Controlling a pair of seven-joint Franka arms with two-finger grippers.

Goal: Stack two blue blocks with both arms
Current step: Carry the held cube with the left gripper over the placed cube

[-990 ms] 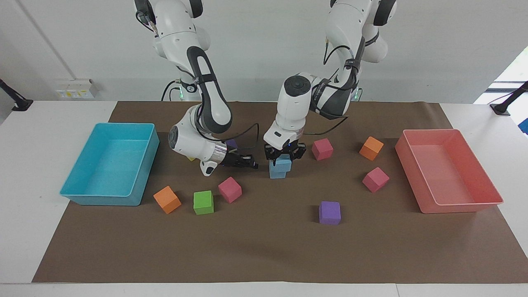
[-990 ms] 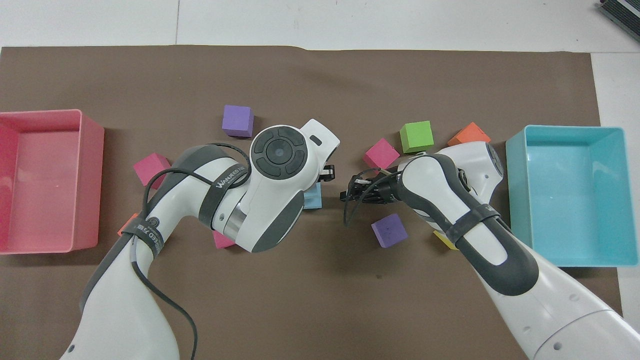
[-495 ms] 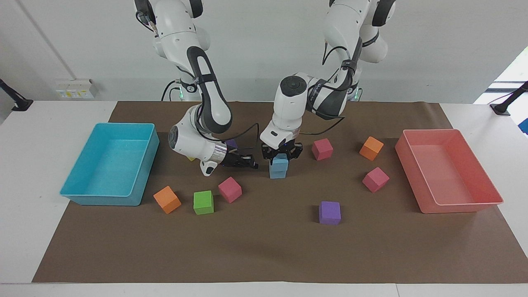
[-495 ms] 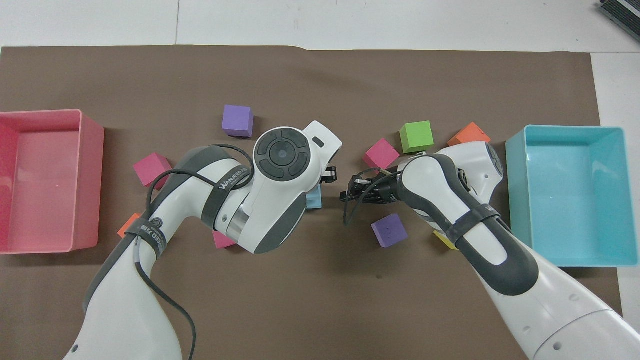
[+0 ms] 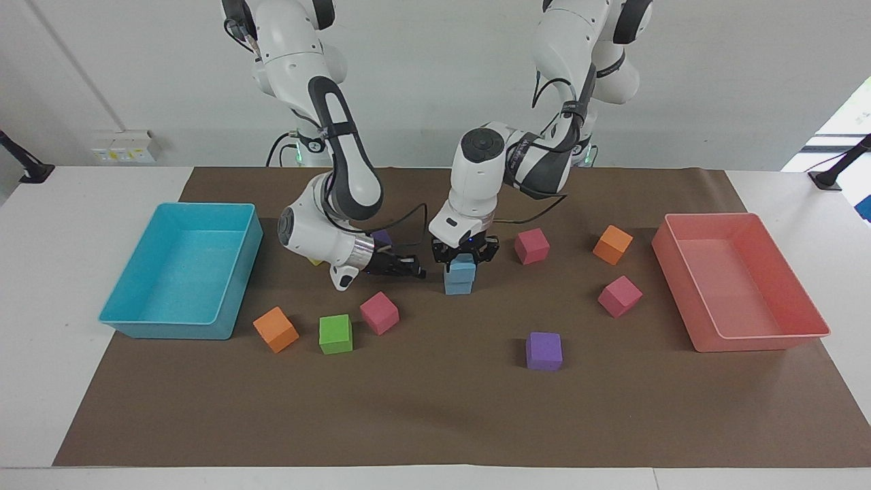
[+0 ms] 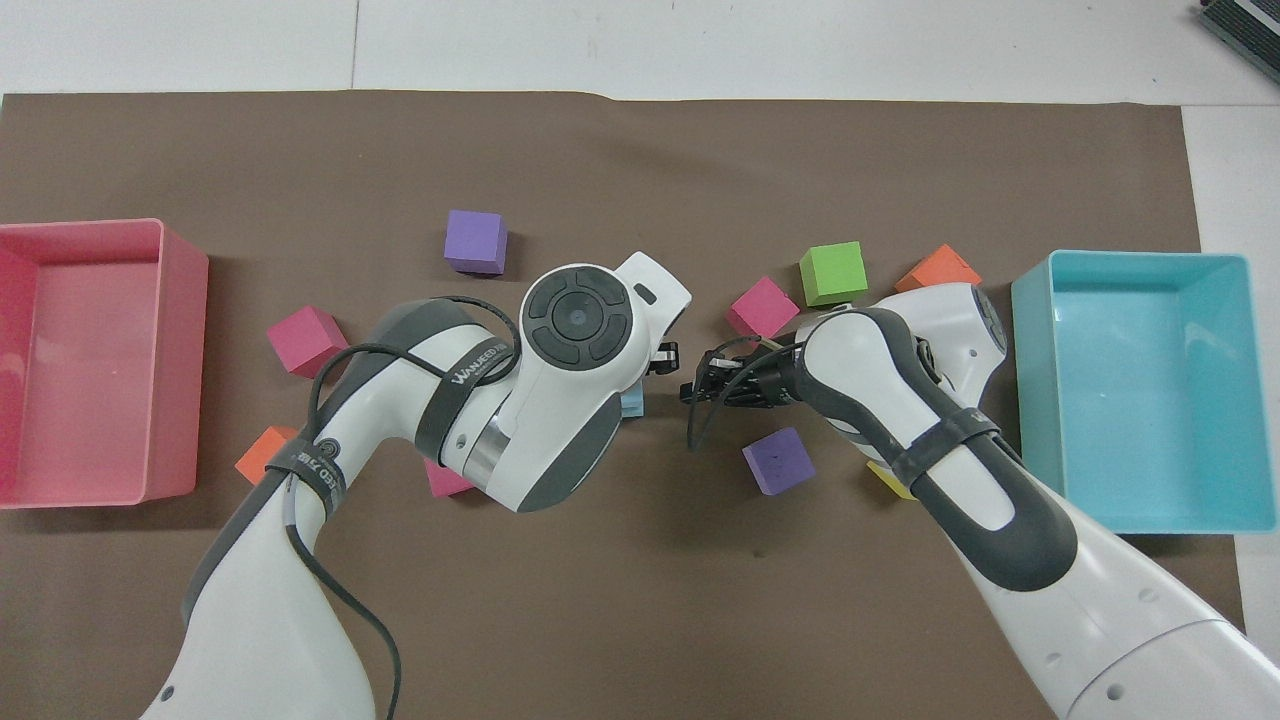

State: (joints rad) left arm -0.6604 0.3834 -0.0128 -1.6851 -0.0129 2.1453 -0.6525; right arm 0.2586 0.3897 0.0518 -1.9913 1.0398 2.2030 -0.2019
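Two sky-blue blocks stand stacked mid-mat: the upper blue block (image 5: pixel 463 269) rests on the lower blue block (image 5: pixel 458 285), nearly in line. My left gripper (image 5: pixel 465 257) comes straight down on the stack and is shut on the upper block. In the overhead view the left wrist hides the stack except a blue sliver (image 6: pixel 632 403). My right gripper (image 5: pixel 414 272) lies low and slants down just beside the stack toward the right arm's end, shut and holding nothing; it also shows from above as the right gripper (image 6: pixel 692 388).
A turquoise tray (image 5: pixel 170 331) sits at the right arm's end, a pink tray (image 5: pixel 755 341) at the left arm's end. Loose cubes lie around: pink (image 5: pixel 379 313), green (image 5: pixel 335 334), orange (image 5: pixel 275 329), purple (image 5: pixel 544 351), pink (image 5: pixel 531 246), orange (image 5: pixel 612 244), pink (image 5: pixel 619 296).
The left gripper has carried the upper blue block slightly toward the right arm's end, from overhanging to nearly in line with the lower one. The right arm has stayed put.
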